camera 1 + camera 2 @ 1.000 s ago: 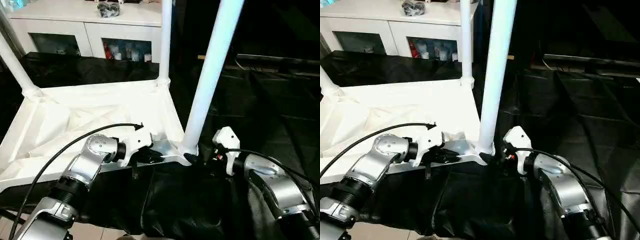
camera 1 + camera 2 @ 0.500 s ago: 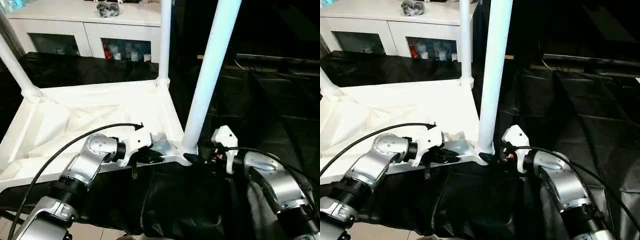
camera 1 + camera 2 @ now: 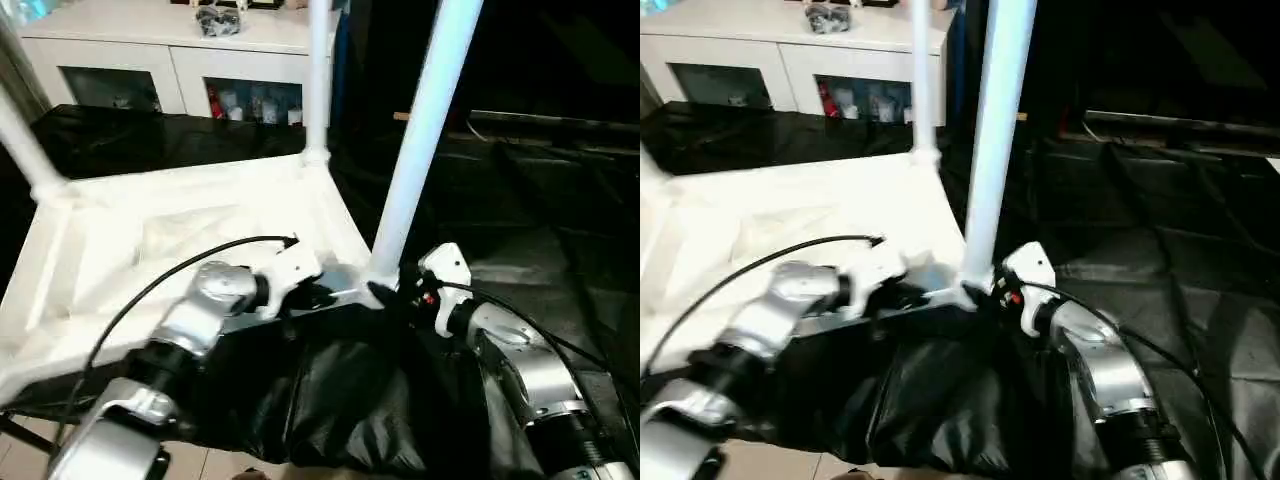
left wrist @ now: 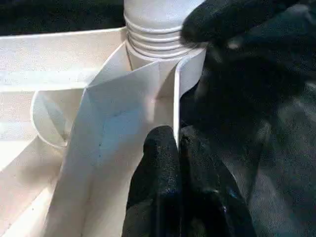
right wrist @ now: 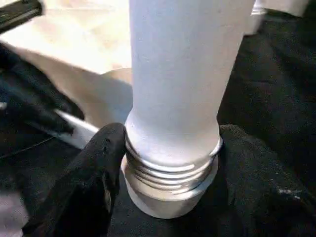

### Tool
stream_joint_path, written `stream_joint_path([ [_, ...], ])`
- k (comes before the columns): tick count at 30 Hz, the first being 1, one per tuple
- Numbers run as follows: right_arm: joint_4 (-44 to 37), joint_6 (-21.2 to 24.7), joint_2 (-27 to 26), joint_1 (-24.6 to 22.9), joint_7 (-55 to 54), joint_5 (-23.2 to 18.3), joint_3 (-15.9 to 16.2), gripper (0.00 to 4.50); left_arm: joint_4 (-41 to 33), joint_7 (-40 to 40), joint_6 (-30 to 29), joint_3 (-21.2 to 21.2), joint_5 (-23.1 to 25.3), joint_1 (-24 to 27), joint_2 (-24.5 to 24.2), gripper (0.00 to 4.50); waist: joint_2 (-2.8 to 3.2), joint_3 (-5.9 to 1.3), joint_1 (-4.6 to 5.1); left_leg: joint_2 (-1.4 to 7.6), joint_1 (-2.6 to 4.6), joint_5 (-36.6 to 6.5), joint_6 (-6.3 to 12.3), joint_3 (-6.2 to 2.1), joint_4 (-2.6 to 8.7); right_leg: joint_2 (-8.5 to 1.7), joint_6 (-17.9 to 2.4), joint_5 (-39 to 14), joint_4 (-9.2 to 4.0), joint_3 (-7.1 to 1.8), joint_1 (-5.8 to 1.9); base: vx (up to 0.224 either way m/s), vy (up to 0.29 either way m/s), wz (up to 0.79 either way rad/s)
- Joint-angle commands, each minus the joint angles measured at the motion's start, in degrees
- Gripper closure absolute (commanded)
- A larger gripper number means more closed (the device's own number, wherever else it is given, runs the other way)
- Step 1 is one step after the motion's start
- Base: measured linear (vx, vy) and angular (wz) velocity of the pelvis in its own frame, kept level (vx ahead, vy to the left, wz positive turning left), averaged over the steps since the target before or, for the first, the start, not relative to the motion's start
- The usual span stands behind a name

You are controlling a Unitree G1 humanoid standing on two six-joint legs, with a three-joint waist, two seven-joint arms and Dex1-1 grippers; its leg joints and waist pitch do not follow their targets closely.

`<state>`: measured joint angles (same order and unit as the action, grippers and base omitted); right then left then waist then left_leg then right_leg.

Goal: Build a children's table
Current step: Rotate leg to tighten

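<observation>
The table (image 3: 180, 240) lies upside down on a black cloth (image 3: 360, 400), its white ribbed underside facing up inside a raised rim. Three round white legs show standing up from corner sockets. The near leg (image 3: 420, 130) is long and tapered, and threaded rings show at its base where it meets the socket. The left gripper (image 4: 178, 163) has its black fingers pressed together on the thin rim wall next to that socket. The right gripper (image 5: 170, 148) has its fingers set on either side of the near leg's threaded base, touching it. A white cabinet (image 3: 160, 60) stands behind the table.
</observation>
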<state>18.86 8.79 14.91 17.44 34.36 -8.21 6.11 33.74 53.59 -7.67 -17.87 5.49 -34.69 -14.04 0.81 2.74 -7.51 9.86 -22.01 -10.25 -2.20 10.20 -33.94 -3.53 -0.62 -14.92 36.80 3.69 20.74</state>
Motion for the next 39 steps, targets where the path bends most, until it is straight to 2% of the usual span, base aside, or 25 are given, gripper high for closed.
stream_joint_path([
  [1, 1.9, 1.6, -1.8, -0.5, -3.0, 1.5, 1.1, 1.78, 2.8, -4.1, -1.6, -1.6, 1.8, -0.5, 1.9, 4.50, -0.06, -2.11, 0.26, 4.50, 1.45, -17.1, -1.26, -2.32, 5.57, -6.52, -10.0, -12.5, -6.35, -3.69, -0.83, 0.000, 0.000, 0.00],
  [3, 2.5, 1.9, -3.6, -0.3, -6.3, 2.2, 0.9, 1.78, 3.8, -6.4, -1.6, -1.5, 2.1, -1.5, 3.5, 4.50, -0.17, -2.17, 0.20, 4.38, 1.29, -16.0, -0.78, -2.23, 5.47, -6.55, -9.9, -10.6, -6.28, -3.72, -0.98, 0.000, 0.000, 0.00],
  [4, 3.2, 1.7, -6.2, 0.6, -9.0, 2.4, 1.0, 1.78, 5.1, -8.1, -0.9, -2.0, 2.6, -2.4, 5.4, 4.50, 0.61, -2.19, 0.30, 4.39, 1.53, -16.2, -1.17, -2.11, 5.49, -6.33, -10.1, -9.7, -6.43, -3.75, -0.55, 0.000, 0.000, 0.00],
  [6, 3.6, 1.5, -7.9, 1.3, -10.7, 2.6, 1.0, 1.78, 5.9, -9.0, -0.2, -2.3, 2.9, -3.1, 6.6, 4.50, 0.36, -2.35, 0.24, 4.38, 1.43, -15.6, -1.36, -2.29, 5.59, -6.45, -10.3, -8.1, -6.20, -3.66, -0.93, 0.000, 0.000, 0.00],
  [7, 3.3, 0.7, -9.3, 1.9, -11.6, 2.6, 0.7, 1.43, 6.6, -8.8, 1.1, -3.4, 4.0, -3.4, 7.4, 4.50, 0.34, -2.47, 0.15, 4.39, 1.34, -14.5, -0.84, -2.28, 5.55, -6.45, -10.1, -6.7, -6.15, -3.60, -1.11, 0.000, 0.000, 0.00],
  [8, 2.6, 0.7, -9.2, 1.7, -11.4, 2.5, 0.7, 1.22, 6.5, -8.2, 1.5, -3.7, 4.2, -3.2, 7.3, 4.50, 1.08, -2.62, 0.03, 4.39, 1.31, -13.3, -0.49, -2.26, 5.40, -6.48, -10.1, -4.4, -5.95, -3.64, -1.08, 0.000, 0.000, 0.00],
  [9, 2.6, 0.7, -9.2, 1.7, -11.4, 2.5, 0.7, 1.08, 6.5, -8.2, 1.5, -3.7, 4.2, -3.2, 7.3, 4.50, 0.84, -2.57, 0.13, 4.40, 1.21, -13.1, -0.28, -2.20, 5.41, -6.38, -10.0, -3.5, -6.05, -3.61, -1.14, 0.000, 0.000, 0.00],
  [11, -0.2, 1.3, -7.6, 0.5, -8.6, 1.8, 1.1, 1.01, 5.6, -6.2, 2.7, -4.1, 4.2, -2.3, 6.1, 4.50, 0.97, -2.80, 0.00, 4.41, 1.20, -11.9, 0.23, -2.19, 5.27, -6.30, -10.2, -0.2, -5.64, -3.51, -1.36, 0.000, 0.000, 0.00],
  [12, -0.2, 1.3, -7.6, 0.5, -8.6, 1.8, 1.1, 0.81, 5.6, -6.2, 2.7, -4.1, 4.2, -2.3, 6.1, 4.50, 0.87, -2.81, -0.07, 4.41, 1.19, -11.3, 0.56, -2.18, 5.22, -6.25, -10.1, 1.0, -5.62, -3.50, -1.45, 0.000, 0.000, 0.00],
  [13, -2.1, 2.3, -6.3, -0.5, -6.7, 0.9, 1.1, 0.62, 5.0, -4.8, 3.8, -4.3, 3.9, -1.7, 5.4, 4.50, 0.93, -2.98, -0.34, 4.37, 1.11, -9.3, 1.57, -2.14, 4.99, -6.27, -10.2, 4.3, -5.35, -3.42, -1.65, 0.000, 0.000, 0.00],
  [15, -6.3, 3.9, -3.1, -2.7, -2.9, 0.1, 1.2, 0.58, 3.9, -1.8, 5.3, -4.3, 3.1, -0.7, 3.9, 4.50, 1.08, -3.28, -0.55, 4.42, 1.02, -7.6, 2.70, -2.15, 4.66, -6.22, -10.2, 8.3, -4.92, -3.32, -1.85, 0.000, 0.000, 0.00],
  [16, -6.3, 3.9, -3.1, -2.7, -2.9, 0.1, 1.2, 0.50, 3.9, -1.8, 5.3, -4.3, 3.1, -0.7, 3.9, 4.50, 0.87, -3.36, -0.69, 4.37, 0.87, -6.3, 3.47, -2.09, 4.38, -6.23, -10.1, 11.4, -4.67, -3.26, -1.99, 0.000, 0.000, 0.00],
  [17, -10.0, 4.8, 0.9, -4.8, 1.4, -0.4, 1.7, 0.50, 2.5, 0.9, 5.6, -4.2, 2.3, 0.3, 2.4, 4.50, 0.92, -3.37, -0.73, 4.27, 0.82, -5.9, 3.93, -2.08, 4.33, -6.17, -10.0, 12.8, -4.64, -3.18, -2.09, 0.000, 0.000, 0.00],
  [20, -11.5, 5.0, 3.7, -5.9, 4.4, -0.8, 1.6, 0.50, 1.7, 3.1, 6.7, -4.0, 1.8, 1.0, 1.1, 4.50, 0.93, -3.37, -0.89, 4.35, 0.97, -7.2, 4.37, -2.04, 4.30, -6.20, -10.0, 11.6, -4.77, -3.08, -2.03, 0.000, 0.000, 0.00],
  [25, -12.2, 4.0, 7.8, -5.9, 9.8, -1.0, 1.6, 0.50, 0.8, 9.2, 9.2, -4.0, -0.1, 2.2, -1.7, 4.50, 0.63, -3.05, -0.49, 4.56, 1.16, -10.3, 3.14, -1.82, 4.70, -6.24, -11.0, 1.7, -5.58, -3.24, -1.80, 0.000, 0.000, 0.00],
  [27, -12.7, 4.4, 9.1, -5.4, 12.2, -1.8, 1.6, 0.50, 0.5, 12.4, 10.0, -3.9, -1.3, 2.7, -3.0, 4.50, 0.72, -3.04, -0.56, 4.54, 1.18, -10.5, 2.94, -1.84, 4.72, -6.34, -11.1, 0.4, -5.66, -3.29, -1.77, 0.000, 0.000, 0.00],
  [29, -12.7, 4.2, 9.9, -5.0, 13.6, -2.1, 1.9, 0.50, -0.2, 15.0, 9.9, -4.1, -2.1, 3.1, -4.2, 4.50, 0.77, -3.27, -0.66, 4.71, 1.34, -9.9, 2.81, -1.72, 4.61, -6.25, -11.6, 0.6, -5.50, -3.33, -1.59, 0.000, 0.000, 0.00],
  [33, -12.0, 3.9, 10.7, -4.1, 15.8, -2.1, 2.6, 0.50, -2.3, 19.5, 9.0, -4.7, -3.1, 4.0, -6.3, 4.50, 0.61, -3.41, -0.92, 4.66, 1.20, -7.9, 3.43, -1.65, 4.41, -6.20, -12.3, 3.3, -4.96, -3.20, -1.61, 0.000, 0.000, 0.00],
  [35, -11.4, 4.0, 10.8, -3.5, 16.6, -2.1, 2.9, 0.50, -2.6, 20.5, 9.2, -4.9, -3.2, 4.1, -7.0, 4.50, 0.84, -3.35, -0.96, 4.59, 1.07, -7.8, 3.63, -1.69, 4.37, -6.17, -12.4, 3.8, -4.82, -3.15, -1.55, 0.000, 0.000, 0.00],
  [39, -10.2, 3.7, 10.9, -2.3, 18.0, -2.0, 3.5, 0.50, -2.3, 21.4, 9.7, -5.0, -3.1, 4.0, -7.6, 4.50, 0.72, -3.51, -0.91, 4.51, 1.08, -7.9, 3.64, -1.67, 4.24, -6.23, -12.8, 3.9, -4.74, -3.12, -1.66, 0.000, 0.000, 0.00],
])
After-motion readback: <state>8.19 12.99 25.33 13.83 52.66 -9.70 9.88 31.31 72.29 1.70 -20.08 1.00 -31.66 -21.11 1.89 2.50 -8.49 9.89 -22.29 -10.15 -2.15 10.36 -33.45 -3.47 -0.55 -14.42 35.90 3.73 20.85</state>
